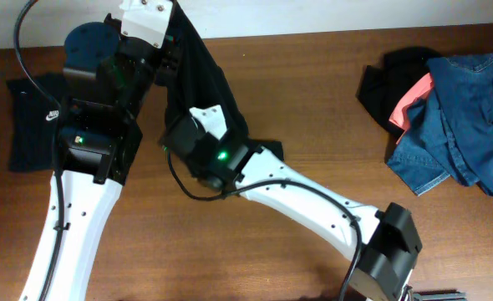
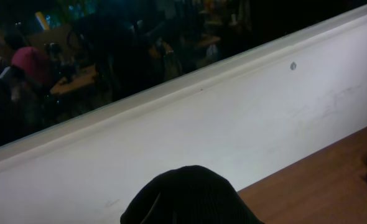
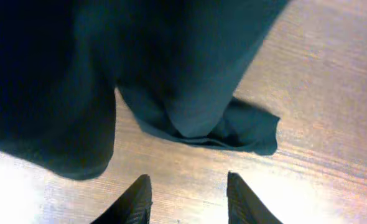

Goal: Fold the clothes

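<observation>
Left gripper (image 1: 170, 38) is clamped on the black shirt (image 1: 200, 75) raised at the table's (image 1: 313, 100) far edge; the empty, half-open right gripper (image 3: 188, 182) is best closed squarely on its trailing hem (image 3: 233, 134).

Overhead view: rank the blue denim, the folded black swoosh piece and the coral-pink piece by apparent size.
1. blue denim
2. black swoosh piece
3. coral-pink piece, though the denim covers part of it, so only its visible part is ranked.
</observation>
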`<action>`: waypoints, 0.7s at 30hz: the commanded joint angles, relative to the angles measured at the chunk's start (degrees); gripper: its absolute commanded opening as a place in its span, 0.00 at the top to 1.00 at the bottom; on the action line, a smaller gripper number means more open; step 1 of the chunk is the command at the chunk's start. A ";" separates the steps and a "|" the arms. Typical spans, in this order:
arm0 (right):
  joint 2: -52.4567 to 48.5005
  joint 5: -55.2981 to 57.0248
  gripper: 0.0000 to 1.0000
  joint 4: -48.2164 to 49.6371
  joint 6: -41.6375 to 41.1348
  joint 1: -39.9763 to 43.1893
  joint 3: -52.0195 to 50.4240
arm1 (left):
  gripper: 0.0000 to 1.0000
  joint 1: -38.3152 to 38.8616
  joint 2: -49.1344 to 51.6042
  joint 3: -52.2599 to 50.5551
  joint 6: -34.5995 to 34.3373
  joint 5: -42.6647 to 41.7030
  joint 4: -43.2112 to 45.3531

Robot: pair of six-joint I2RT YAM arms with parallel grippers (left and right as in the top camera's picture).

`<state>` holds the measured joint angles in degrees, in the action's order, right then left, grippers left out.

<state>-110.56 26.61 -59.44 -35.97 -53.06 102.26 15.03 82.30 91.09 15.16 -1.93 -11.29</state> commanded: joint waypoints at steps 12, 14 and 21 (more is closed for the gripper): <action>0.24 6.32 0.56 6.47 -10.38 -9.33 -0.74 | 0.99 -0.17 -0.61 2.08 -0.96 0.22 0.44; 0.24 7.10 0.55 6.49 -11.96 -9.75 -0.74 | 0.99 -0.17 -0.61 2.08 -0.96 0.22 0.13; 0.17 7.61 0.54 8.28 -14.82 -9.55 -3.30 | 0.99 -0.17 -0.61 2.08 -0.98 0.22 -0.09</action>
<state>-110.54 32.23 -52.07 -48.45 -62.87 101.14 15.03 82.30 91.09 15.16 -1.93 -12.14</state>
